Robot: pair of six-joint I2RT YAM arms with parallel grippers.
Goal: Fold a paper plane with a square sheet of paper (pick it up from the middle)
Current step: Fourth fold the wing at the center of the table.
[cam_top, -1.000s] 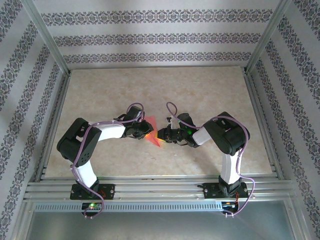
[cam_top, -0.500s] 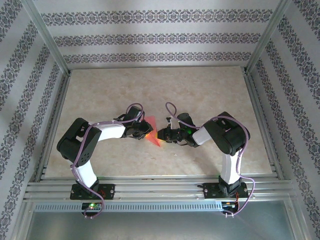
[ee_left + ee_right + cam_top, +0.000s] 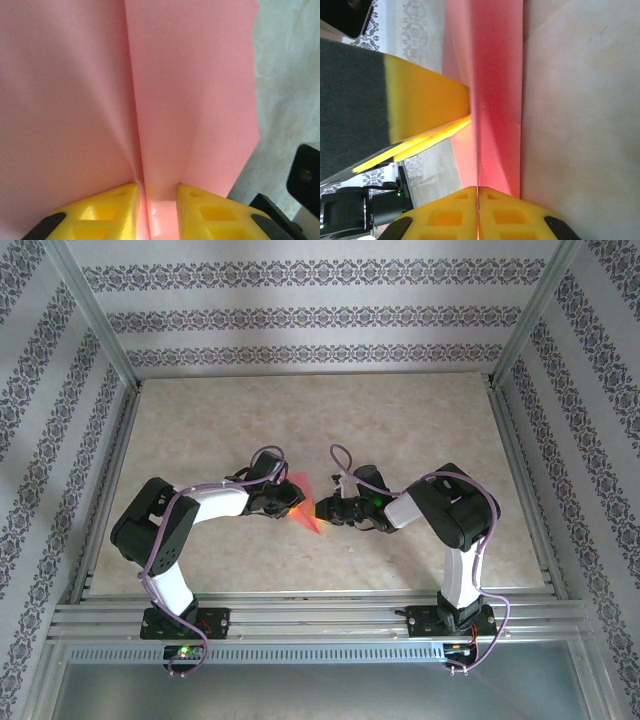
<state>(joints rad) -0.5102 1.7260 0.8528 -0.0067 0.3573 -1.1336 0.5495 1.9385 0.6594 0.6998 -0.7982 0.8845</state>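
Note:
The sheet of paper (image 3: 308,518), salmon pink and folded along a centre crease, rests on the table between both grippers. My left gripper (image 3: 293,502) is part open at its left side. In the left wrist view the yellow jaws (image 3: 157,192) stand a little apart, with the creased ridge of the paper (image 3: 190,90) loose in the gap. My right gripper (image 3: 320,508) holds it from the right. There the jaws (image 3: 478,192) are pressed together on the thin edge of the paper (image 3: 497,100). The left gripper's fingers (image 3: 430,100) meet the sheet from the side.
The beige marbled table (image 3: 420,430) lies bare around the arms. Aluminium frame rails (image 3: 300,615) run along the near edge and the sides. Patterned walls enclose the workspace.

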